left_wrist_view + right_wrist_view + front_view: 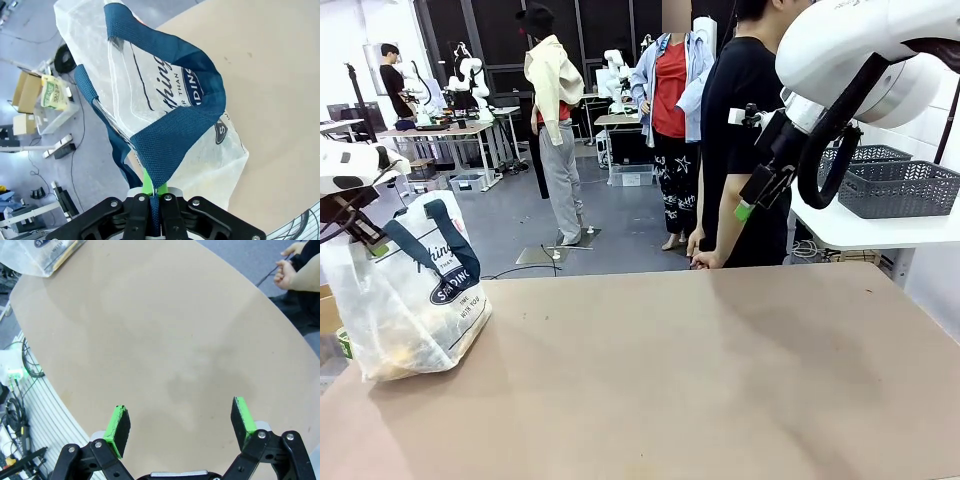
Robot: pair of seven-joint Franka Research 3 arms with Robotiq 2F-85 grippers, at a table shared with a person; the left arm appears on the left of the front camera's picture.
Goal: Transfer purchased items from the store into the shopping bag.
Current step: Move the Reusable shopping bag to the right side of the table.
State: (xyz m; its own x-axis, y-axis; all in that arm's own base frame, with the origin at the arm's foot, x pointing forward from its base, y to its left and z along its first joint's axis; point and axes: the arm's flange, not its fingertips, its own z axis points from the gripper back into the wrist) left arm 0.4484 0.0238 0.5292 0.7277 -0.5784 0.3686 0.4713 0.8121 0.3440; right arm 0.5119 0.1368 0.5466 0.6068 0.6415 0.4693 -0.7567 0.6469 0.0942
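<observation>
Front view, lower left: shopping bag [405, 300] stands on the tan table [720, 380] near its left edge, translucent whitish w/ navy print and navy handles. Yellowish and tan shapes of the purchased items [405, 350] show dimly through its lower wall; individual pieces cannot be told apart. Just above the bag, at the frame's left edge, the left gripper [368, 240] — clenched on a navy strap handle [405, 250]. Left wrist view, bottom centre: same left gripper [152, 197], jaws pressed together w/ the handle [170, 140] pinched between the green pads; strap runs up from the jaws in a loop, bag [150, 75] hanging past it toward the upper left, table [270, 100] at right.

Right wrist view, bottom: right gripper [182, 422] released, fingers [119, 425] spread wide w/ nothing between them, above bare table [165, 330]. Upper-left corner of that frame: a corner of the bag [45, 257]. Upper-right corner: a person's hand [286, 274], just past the table's far edge.

Front view, upper right: right arm [860, 60] raised well above the table, its gripper [748, 205] hanging near the person's forearm. Person in black shirt [745, 110] stands at the far edge, centre-right. Right edge, behind — dark grey lattice baskets [900, 185] on a white surface.
</observation>
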